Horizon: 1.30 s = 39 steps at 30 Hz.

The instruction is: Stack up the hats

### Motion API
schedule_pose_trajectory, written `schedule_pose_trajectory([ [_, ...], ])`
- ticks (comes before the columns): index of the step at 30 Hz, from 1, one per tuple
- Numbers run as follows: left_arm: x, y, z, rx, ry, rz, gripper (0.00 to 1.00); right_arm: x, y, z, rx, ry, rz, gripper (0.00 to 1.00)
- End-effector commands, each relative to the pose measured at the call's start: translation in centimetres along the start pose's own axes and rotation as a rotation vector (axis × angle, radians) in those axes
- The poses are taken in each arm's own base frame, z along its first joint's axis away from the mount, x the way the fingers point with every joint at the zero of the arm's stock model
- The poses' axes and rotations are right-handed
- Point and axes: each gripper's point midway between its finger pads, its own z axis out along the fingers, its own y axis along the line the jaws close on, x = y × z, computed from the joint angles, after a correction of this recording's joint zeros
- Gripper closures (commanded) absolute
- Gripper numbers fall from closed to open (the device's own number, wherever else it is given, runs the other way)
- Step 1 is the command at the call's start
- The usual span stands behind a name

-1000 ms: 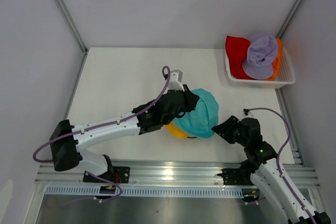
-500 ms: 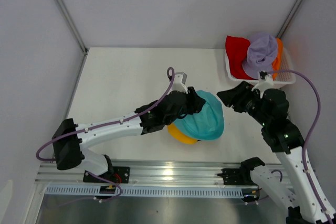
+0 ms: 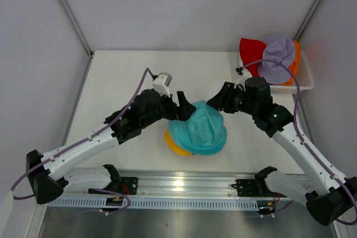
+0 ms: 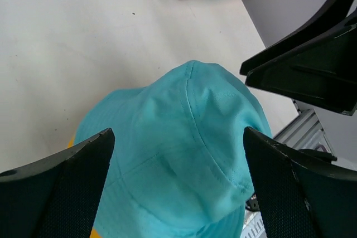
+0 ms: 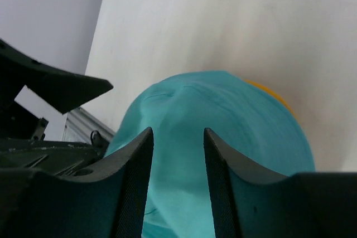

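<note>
**Technician:** What is the condition of the stack?

**Inspector:** The teal hat (image 3: pixel 196 132) sits crown-up over the yellow hat (image 3: pixel 172 146). Both are close to the near edge of the table (image 3: pixel 122 82), about midway across. Only a sliver of yellow shows at the near-left side.

**Technician:** And the claws?

**Inspector:** The left gripper (image 3: pixel 178 110) hangs over the teal hat's far-left edge with its jaws spread wide, holding nothing. The right gripper (image 3: pixel 216 102) hovers at the far-right edge with its jaws partly apart and nothing clamped between them. Whether it touches the fabric cannot be told.

**Technician:** Where is the next pick?

**Inspector:** Probably the white basket (image 3: pixel 305 86) in the far-right corner. There the lavender hat (image 3: pixel 277 59) lies on top of the red hat (image 3: pixel 251 53) and the orange hat (image 3: pixel 296 59). The basket lies to the far right of both claws. The right gripper is clearly nearer, and the left arm would have to cross the stack.
</note>
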Motion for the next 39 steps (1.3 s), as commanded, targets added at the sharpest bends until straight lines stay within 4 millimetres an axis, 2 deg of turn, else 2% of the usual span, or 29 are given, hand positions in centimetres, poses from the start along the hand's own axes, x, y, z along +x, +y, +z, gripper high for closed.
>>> schedule_pose_trajectory([
  [1,0.4,0.2,-2.0,0.040,0.038,0.045,0.00,-1.3,2.9,-0.4,-0.031,-0.051,-0.067,0.55],
  [4,0.0,0.7,-3.1,0.039,0.028,0.037,0.00,-1.4,3.6,-1.0,-0.026,-0.060,-0.072,0.55],
  [6,-0.6,0.9,-4.3,0.039,0.010,0.033,0.01,-2.1,4.9,-2.2,-0.064,-0.086,-0.081,0.55],
  [8,0.3,1.8,-5.3,0.017,0.039,0.024,0.01,-2.2,5.9,-2.8,-0.096,-0.087,-0.098,0.55],
  [9,0.7,1.7,-6.0,0.027,0.052,-0.002,0.01,-1.9,7.1,-3.2,-0.134,-0.066,-0.115,0.55],
  [10,1.2,1.8,-7.2,0.035,0.062,-0.020,0.01,-1.6,7.5,-3.2,-0.149,-0.047,-0.128,0.54],
  [13,4.1,2.9,-8.5,0.000,0.141,-0.148,0.01,0.3,8.0,-2.2,-0.144,0.048,-0.190,0.52],
  [14,5.9,4.0,-8.9,-0.048,0.197,-0.190,0.03,0.9,7.9,-1.9,-0.136,0.069,-0.202,0.53],
  [17,10.2,5.2,-9.4,-0.105,0.299,-0.369,0.07,3.4,8.4,0.3,-0.124,0.162,-0.251,0.55],
  [18,11.3,5.7,-9.4,-0.112,0.313,-0.397,0.07,3.6,8.0,0.7,-0.102,0.166,-0.252,0.55],
  [19,11.1,4.8,-9.9,-0.055,0.304,-0.419,0.08,4.2,8.2,1.1,-0.094,0.182,-0.266,0.55],
  [20,10.8,4.3,-9.9,-0.020,0.286,-0.440,0.09,4.3,7.6,1.5,-0.052,0.177,-0.274,0.55],
  [21,11.4,4.3,-9.9,-0.003,0.293,-0.461,0.09,5.0,6.7,2.0,-0.003,0.203,-0.283,0.57],
  [22,11.2,3.4,-10.2,0.051,0.298,-0.463,0.11,5.3,6.4,2.2,0.026,0.210,-0.299,0.57],
  [23,11.2,3.0,-10.3,0.073,0.303,-0.465,0.11,5.3,5.1,2.3,0.104,0.203,-0.315,0.58],
  [25,11.0,1.8,-10.2,0.133,0.314,-0.455,0.12,5.9,4.3,3.0,0.157,0.217,-0.324,0.58],
  [30,11.3,-0.4,-8.6,0.210,0.332,-0.458,0.12,6.3,2.5,4.1,0.250,0.183,-0.258,0.62],
  [31,10.8,-0.9,-8.3,0.233,0.314,-0.459,0.12,6.4,2.0,4.4,0.278,0.175,-0.240,0.64],
  [32,10.8,-0.8,-8.0,0.226,0.301,-0.458,0.12,6.1,1.6,4.6,0.307,0.147,-0.203,0.66],
  [35,10.8,-0.1,-7.1,0.184,0.276,-0.451,0.17,7.1,-0.2,5.7,0.380,0.141,-0.160,0.67],
  [38,10.4,1.3,-5.8,0.113,0.222,-0.452,0.24,7.8,-1.7,6.9,0.464,0.159,-0.156,0.81],
  [39,10.4,2.1,-5.3,0.080,0.199,-0.455,0.26,7.9,-1.9,7.1,0.480,0.160,-0.146,0.81],
])
